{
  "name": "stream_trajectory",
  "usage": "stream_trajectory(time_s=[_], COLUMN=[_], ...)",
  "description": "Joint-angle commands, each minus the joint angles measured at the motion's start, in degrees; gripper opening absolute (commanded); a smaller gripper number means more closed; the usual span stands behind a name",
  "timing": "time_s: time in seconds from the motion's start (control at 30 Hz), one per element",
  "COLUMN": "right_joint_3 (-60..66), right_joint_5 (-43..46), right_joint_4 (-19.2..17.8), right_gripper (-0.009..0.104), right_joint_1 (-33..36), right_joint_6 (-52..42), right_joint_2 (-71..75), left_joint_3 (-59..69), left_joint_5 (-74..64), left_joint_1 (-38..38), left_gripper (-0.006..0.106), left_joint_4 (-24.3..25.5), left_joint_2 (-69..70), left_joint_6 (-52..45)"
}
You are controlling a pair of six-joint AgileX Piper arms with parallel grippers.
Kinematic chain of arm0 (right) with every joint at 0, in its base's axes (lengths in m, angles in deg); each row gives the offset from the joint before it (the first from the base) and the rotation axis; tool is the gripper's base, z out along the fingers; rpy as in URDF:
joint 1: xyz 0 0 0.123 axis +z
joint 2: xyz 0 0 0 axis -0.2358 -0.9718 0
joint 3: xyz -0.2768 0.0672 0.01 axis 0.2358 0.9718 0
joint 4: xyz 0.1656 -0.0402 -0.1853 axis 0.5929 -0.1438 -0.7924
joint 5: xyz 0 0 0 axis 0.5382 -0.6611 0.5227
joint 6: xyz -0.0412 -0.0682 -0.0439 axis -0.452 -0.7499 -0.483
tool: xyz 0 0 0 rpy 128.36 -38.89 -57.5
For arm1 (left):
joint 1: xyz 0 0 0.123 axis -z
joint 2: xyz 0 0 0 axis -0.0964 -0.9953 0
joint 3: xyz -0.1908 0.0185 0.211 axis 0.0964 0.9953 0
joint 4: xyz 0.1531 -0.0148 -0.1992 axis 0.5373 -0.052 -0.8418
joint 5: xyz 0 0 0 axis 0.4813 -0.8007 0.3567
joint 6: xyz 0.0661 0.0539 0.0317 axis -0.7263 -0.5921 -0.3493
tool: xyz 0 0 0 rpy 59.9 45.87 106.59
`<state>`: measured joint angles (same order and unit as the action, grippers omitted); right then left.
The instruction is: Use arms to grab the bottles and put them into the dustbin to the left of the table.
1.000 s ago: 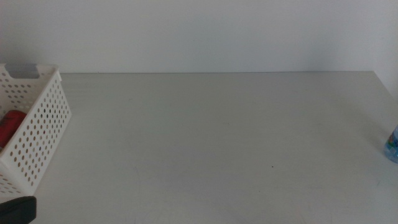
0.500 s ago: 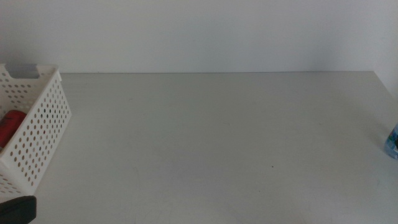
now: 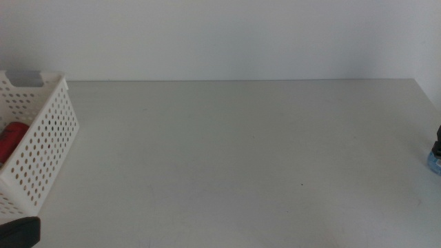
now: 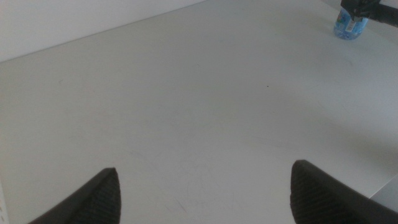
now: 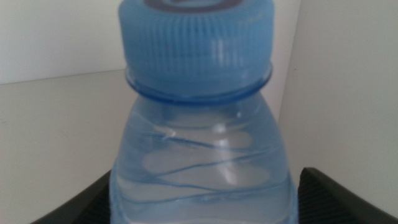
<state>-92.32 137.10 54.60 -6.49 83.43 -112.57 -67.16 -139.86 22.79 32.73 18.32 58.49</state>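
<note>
A small clear bottle [image 5: 200, 124] with a blue cap stands at the far right edge of the grey surface [image 3: 234, 151], well apart from the white basket [image 3: 41, 148] at the left, which already holds a red can [image 3: 10, 140]; the right gripper [image 5: 202, 186] has its jaws spread wide either side of the bottle (not yet touching, as far as can be seen); closing squarely below the cap should avoid tipping it. The left gripper [image 4: 202, 193] waits near the basket, wide open and empty.

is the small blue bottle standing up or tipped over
Upright: the small blue bottle stands on the table, cap uppermost, between the right claw tips.
</note>
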Motion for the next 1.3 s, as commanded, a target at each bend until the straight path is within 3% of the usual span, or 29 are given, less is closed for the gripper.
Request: stream_trajectory(time_s=[0.0,0.13,0.3,0.6,0.8,0.97,1.27], right_joint_3=[-1.4,-1.4,-1.4,-9.0,-23.8,-37.5,-49.0], right_joint_5=[4.1,4.1,4.3,1.9,-15.3,-28.1,-30.3], right_joint_4=[-0.2,-0.2,-0.3,-5.9,-10.2,-11.1,-16.4], right_gripper=[0.066,0.040,-0.001,-0.001,-0.001,-0.001,-0.001], right_joint_1=[0.2,1.5,4.9,20.2,33.2,42.4,52.9], right_joint_6=[-0.2,-0.2,0.1,9.0,17.1,17.6,17.5], right_joint_2=[1.8,1.8,2.1,5.4,5.5,1.0,-8.8], left_joint_3=[-1.3,-1.3,-1.3,-1.3,-1.3,-1.3,-1.3], left_joint_5=[3.9,3.9,3.9,3.9,3.9,3.9,3.9], left_joint_1=[0.3,0.3,0.3,0.3,0.3,0.3,0.3], left_gripper=[0.093,0.093,0.093,0.093,0.093,0.093,0.093], left_joint_4=[-0.5,-0.5,-0.5,-0.5,-0.5,-0.5,-0.5], left_joint_2=[-0.6,-0.6,-0.6,-0.6,-0.6,-0.6,-0.6], left_joint_6=[0.9,0.9,0.9,0.9,0.9,0.9,0.9])
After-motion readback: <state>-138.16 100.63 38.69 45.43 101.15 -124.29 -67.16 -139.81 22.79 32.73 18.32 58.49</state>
